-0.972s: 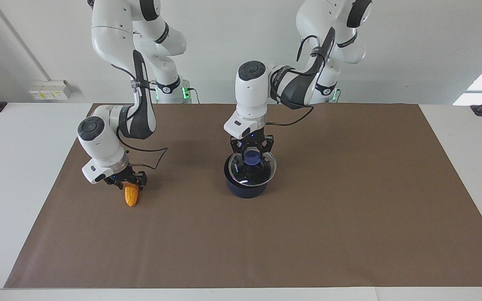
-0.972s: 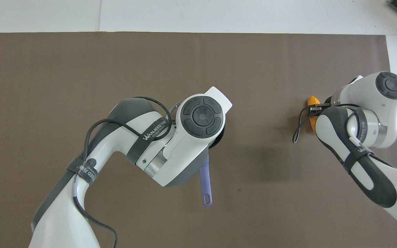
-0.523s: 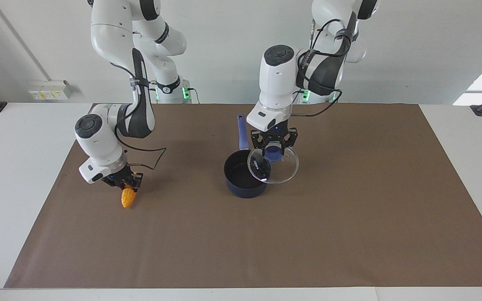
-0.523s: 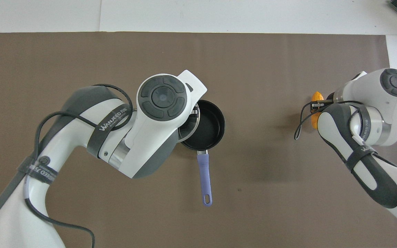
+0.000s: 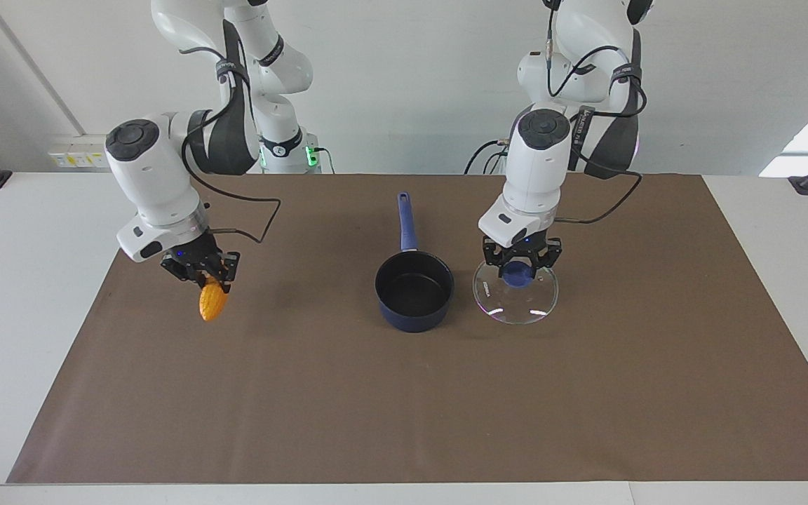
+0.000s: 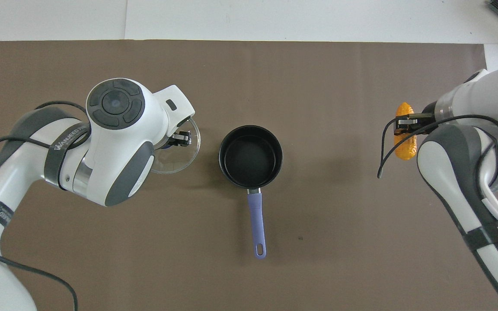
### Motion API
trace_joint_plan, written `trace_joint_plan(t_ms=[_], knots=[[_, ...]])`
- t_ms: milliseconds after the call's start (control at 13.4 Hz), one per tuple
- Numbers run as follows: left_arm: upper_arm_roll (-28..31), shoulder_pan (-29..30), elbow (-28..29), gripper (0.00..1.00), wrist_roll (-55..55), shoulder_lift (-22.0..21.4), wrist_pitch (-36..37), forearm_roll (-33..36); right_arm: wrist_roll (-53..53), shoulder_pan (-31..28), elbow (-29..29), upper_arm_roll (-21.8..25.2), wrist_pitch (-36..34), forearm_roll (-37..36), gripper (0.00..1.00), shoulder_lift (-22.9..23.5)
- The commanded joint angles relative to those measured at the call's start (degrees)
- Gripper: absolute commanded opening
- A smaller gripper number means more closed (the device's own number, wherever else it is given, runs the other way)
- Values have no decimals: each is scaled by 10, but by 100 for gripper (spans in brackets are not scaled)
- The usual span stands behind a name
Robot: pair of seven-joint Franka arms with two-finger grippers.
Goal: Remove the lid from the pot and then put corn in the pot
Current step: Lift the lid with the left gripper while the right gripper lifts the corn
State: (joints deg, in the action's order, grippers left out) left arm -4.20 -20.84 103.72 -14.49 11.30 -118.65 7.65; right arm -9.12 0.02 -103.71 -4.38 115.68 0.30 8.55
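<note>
Lid [image 5: 516, 298] is off: my left gripper [image 5: 520, 263] is clamped on its blue knob, w/ the glass low over the mat [image 5: 586, 393] beside the pot [image 5: 414, 291], toward the left arm's end. Pot sits open mid-mat. Right gripper [image 5: 202, 275] is closed on the corn [image 5: 212, 301], airborne over the right arm's end. Left to do, I reckon: carry corn over, drop in pot.

The navy pot [image 5: 414, 294] stood open mid-mat, black inside, its blue handle at 12 o'clock in the facing view. The clear, blue-knobbed lid [image 5: 516, 293] was at its 3 o'clock. The yellow corn [image 5: 212, 301] hung above the mat at 9 o'clock.
</note>
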Motion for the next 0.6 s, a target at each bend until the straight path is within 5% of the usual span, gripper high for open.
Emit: trace_joint_plan(t_ms=[0, 523], knots=[[-5, 33, 60, 0, 73, -42, -40, -35, -103, 9, 5, -54, -1, 6, 0, 2], [-4, 174, 97, 0, 225, -45, -48, -47, -412, 175, -1, -56, 87, 8, 0, 21]])
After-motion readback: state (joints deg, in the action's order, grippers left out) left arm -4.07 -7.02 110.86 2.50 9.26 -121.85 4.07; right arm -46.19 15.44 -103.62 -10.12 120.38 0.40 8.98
